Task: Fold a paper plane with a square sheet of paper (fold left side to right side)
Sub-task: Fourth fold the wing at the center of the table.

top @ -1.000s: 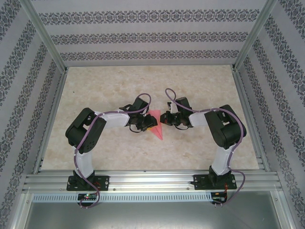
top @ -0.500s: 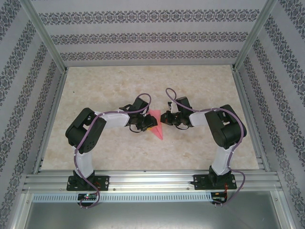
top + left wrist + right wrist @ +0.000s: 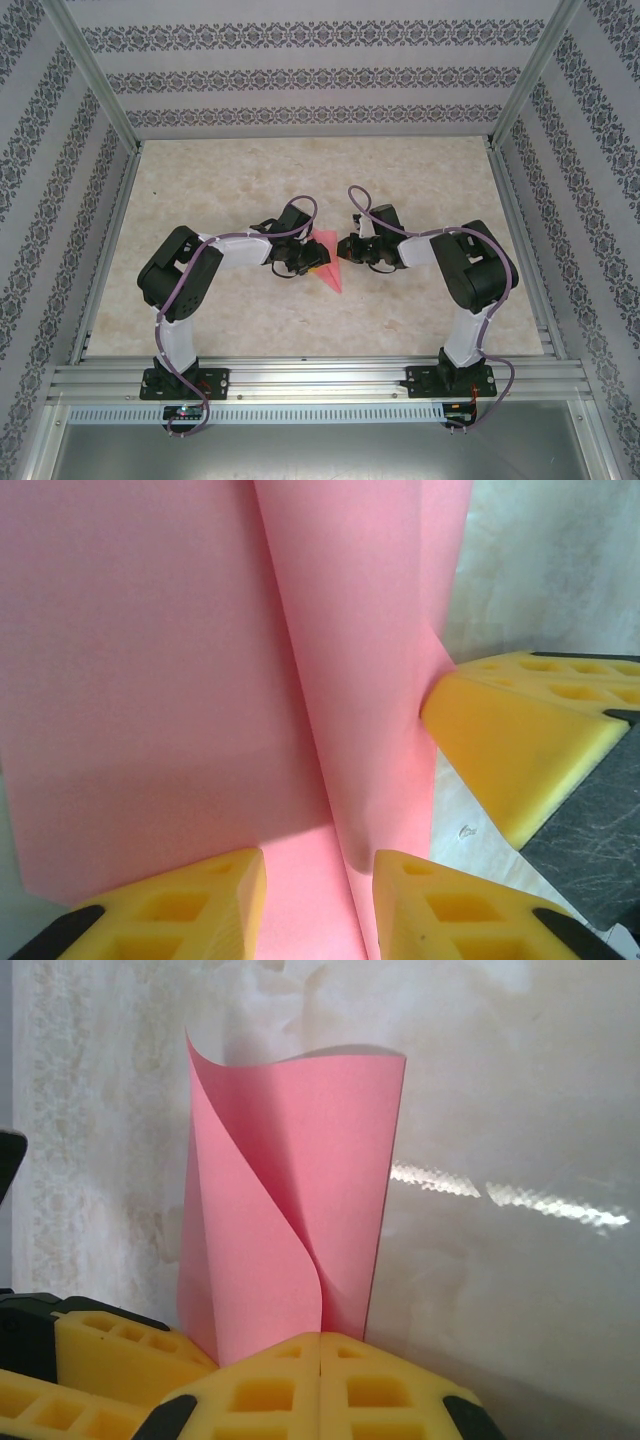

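The salmon-pink sheet of paper (image 3: 331,272) lies mid-table, folded to a narrow pointed shape with its tip toward the arms. My left gripper (image 3: 306,262) is at its left side. In the left wrist view the gripper (image 3: 320,865) is open, its yellow fingers straddling a raised fold in the paper (image 3: 150,660). My right gripper (image 3: 346,247) reaches in from the right. In the right wrist view it (image 3: 320,1340) is shut, its tips against the near edge of the paper (image 3: 290,1190), where a top layer curls up. Whether any paper is pinched is hidden.
The beige table (image 3: 420,180) is enclosed by patterned walls (image 3: 300,80) with metal posts, and an aluminium rail (image 3: 320,378) runs along the near edge. One right finger (image 3: 510,740) touches the paper's right edge close to the left gripper.
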You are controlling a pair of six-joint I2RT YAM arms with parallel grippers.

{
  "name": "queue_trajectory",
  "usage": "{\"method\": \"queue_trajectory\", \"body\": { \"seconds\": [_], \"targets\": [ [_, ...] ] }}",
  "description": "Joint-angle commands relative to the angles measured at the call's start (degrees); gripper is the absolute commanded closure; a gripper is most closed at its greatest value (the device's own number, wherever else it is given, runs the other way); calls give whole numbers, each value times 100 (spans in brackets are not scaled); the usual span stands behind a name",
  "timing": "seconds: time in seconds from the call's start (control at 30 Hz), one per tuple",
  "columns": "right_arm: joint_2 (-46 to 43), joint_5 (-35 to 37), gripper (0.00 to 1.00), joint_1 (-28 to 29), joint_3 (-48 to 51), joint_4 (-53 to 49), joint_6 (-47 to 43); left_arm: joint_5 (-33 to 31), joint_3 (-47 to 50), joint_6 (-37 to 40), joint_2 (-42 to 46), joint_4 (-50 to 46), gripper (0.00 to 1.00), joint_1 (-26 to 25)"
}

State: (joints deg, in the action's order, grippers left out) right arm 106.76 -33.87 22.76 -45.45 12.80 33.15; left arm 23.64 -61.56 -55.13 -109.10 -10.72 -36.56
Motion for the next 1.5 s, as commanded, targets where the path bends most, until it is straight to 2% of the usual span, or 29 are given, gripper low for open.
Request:
{"method": "queue_trajectory", "body": {
  "seconds": [0.0, 0.47, 0.7, 0.93, 1.23, 1.47],
  "targets": [
    [-109, 153, 97, 23, 201, 68, 77, -121, 21, 95, -148, -294, 63, -97],
    [103, 214, 97, 97, 92, 14, 85, -101, 74, 81, -111, -242, 63, -98],
    [204, 287, 97, 108, 12, -283, -36, -62, 18, 121, 268, -350, 63, -89],
    [273, 309, 97, 114, -75, -507, -141, 66, -195, 141, 582, -448, 58, 29],
    [249, 365, 97, 171, -119, -601, -169, 386, -746, 163, 23, -289, 74, 103],
    [231, 372, 97, 167, -128, -629, -200, 264, -889, 170, -286, -345, 79, 174]
  ]
}}
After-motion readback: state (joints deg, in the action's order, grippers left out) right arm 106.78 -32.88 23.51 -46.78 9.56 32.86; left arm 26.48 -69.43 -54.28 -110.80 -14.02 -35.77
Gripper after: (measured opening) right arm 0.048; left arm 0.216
